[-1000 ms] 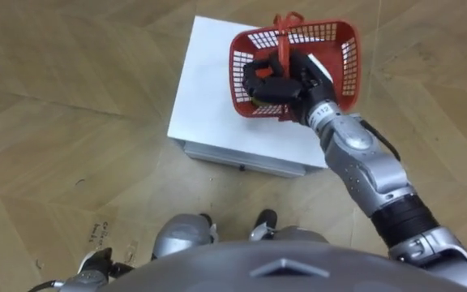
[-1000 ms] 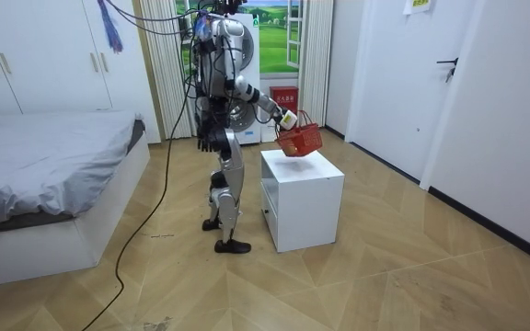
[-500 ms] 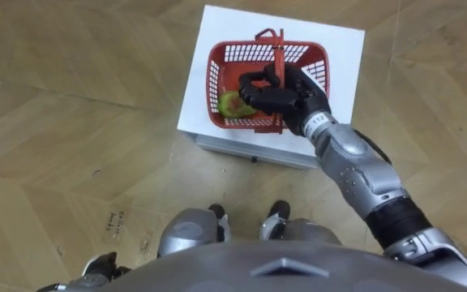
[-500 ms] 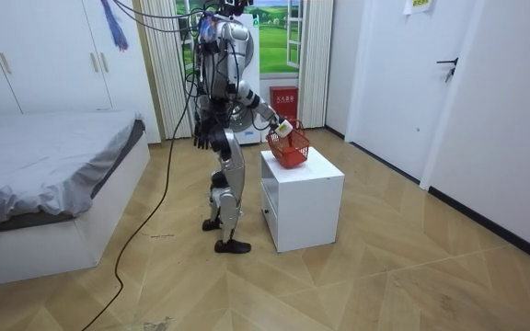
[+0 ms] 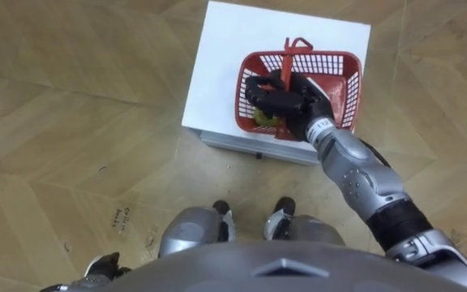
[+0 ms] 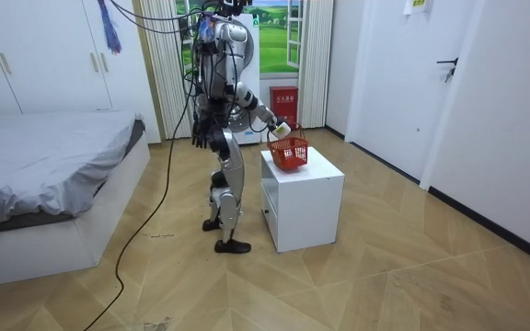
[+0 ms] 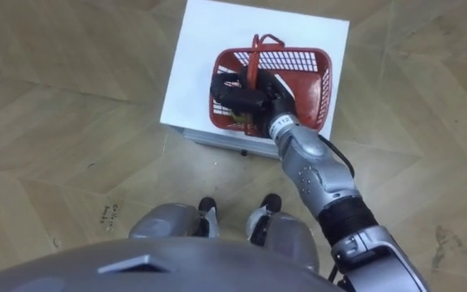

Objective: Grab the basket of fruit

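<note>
Basket, red, fruit inside: held by its handle in the curled right hand, resting on the white counter; lowering step judged done, a release of the handle being called for.

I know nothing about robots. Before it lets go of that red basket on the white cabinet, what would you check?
1. Grip: right hand is curled round the handle: ok.
2. Tilt: the red basket looks roughly level: ok.
3. Load: a yellow-green fruit lies inside, under the hand: ok.
4. Support: the basket is resting on the white cabinet's top: ok.
5. Other arm: left hand hangs by the robot's side, away from the basket: ok.
</note>
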Motion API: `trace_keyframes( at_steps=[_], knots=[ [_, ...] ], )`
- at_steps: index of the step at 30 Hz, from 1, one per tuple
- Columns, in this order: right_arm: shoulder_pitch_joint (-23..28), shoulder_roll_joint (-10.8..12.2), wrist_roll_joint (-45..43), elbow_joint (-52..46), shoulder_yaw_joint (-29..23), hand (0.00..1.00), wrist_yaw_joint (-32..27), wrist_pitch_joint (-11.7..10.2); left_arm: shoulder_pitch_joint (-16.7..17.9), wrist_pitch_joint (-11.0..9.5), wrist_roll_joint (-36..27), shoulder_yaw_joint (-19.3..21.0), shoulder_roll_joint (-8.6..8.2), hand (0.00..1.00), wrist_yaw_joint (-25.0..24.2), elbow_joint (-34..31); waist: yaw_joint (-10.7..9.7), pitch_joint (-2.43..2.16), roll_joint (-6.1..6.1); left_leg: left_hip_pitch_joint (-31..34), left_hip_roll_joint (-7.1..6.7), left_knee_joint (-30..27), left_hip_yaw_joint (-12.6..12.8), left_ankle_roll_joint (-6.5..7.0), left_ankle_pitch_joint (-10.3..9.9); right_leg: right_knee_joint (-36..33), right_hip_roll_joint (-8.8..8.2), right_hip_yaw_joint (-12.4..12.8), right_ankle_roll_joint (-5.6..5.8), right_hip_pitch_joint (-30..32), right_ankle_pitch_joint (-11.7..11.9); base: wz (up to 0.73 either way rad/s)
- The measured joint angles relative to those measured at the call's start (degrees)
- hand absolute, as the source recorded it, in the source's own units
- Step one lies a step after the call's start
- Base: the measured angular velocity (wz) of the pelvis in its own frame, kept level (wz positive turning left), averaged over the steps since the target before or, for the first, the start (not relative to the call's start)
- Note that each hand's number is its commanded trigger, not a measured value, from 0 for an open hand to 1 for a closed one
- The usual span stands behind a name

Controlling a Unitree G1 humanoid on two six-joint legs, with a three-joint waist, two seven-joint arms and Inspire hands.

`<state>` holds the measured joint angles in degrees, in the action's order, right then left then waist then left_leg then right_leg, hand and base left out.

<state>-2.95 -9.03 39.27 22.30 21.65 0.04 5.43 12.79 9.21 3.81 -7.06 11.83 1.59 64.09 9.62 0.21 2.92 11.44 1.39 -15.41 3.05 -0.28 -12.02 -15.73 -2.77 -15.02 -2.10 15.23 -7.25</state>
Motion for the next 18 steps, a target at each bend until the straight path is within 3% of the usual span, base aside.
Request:
trace_keyframes(
  at_steps=[18],
  knots=[
    [1.4,-0.58,1.49,0.29,0.17,0.0,0.15,-0.64,0.82,-0.02,-2.05,-0.17,0.02,0.0,0.01,0.02,-0.22,0.14,-0.77,0.01,-0.03,-0.08,0.06,0.12,0.07,0.06,-0.15,-0.03,0.05,-0.03,-0.03,0.0]
  ],
)
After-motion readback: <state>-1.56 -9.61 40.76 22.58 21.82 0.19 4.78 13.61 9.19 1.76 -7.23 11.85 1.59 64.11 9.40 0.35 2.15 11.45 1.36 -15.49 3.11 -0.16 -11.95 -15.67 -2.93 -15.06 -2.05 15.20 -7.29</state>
